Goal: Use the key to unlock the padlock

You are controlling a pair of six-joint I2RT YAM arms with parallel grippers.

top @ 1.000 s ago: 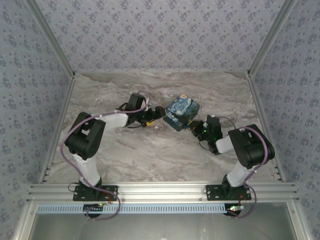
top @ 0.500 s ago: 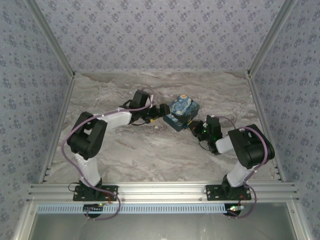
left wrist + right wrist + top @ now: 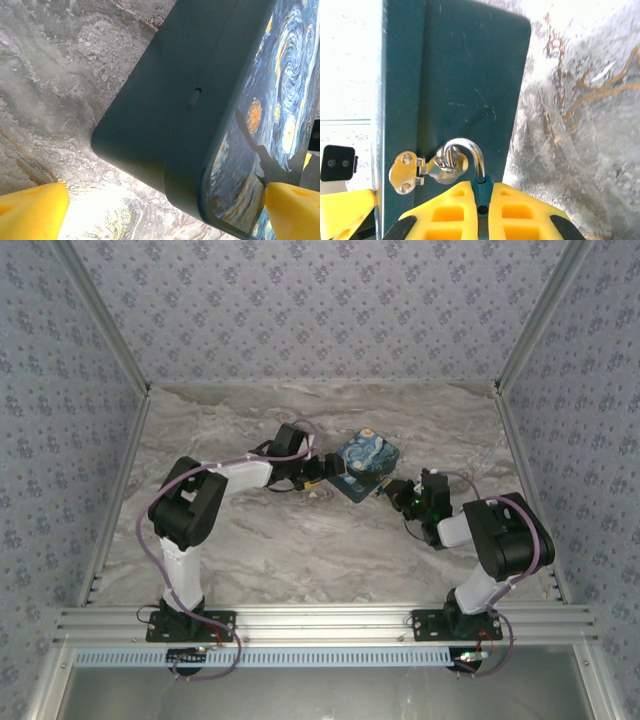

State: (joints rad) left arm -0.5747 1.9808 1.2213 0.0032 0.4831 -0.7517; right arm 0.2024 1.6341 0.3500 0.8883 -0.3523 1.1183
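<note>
The padlock (image 3: 484, 196) has a blue body and a pale shackle (image 3: 470, 146) hooked through the metal hasp (image 3: 407, 172) on the side of the starry-night box (image 3: 365, 462). My right gripper (image 3: 484, 186) is shut on the padlock's body at the box's near right side (image 3: 400, 493). My left gripper (image 3: 325, 472) is open. Its yellow fingertips (image 3: 35, 207) straddle the left corner of the box (image 3: 190, 100) without touching it. The key is out of view.
The box lies flat on the marble tabletop (image 3: 290, 540) at mid-table, between both arms. Patterned walls close in the left, right and back sides. An aluminium rail (image 3: 320, 622) runs along the near edge by the arm bases.
My left arm has reached to the right, bringing its open gripper up to the box's left corner. The right gripper has stayed shut on the padlock, barely shifting.
</note>
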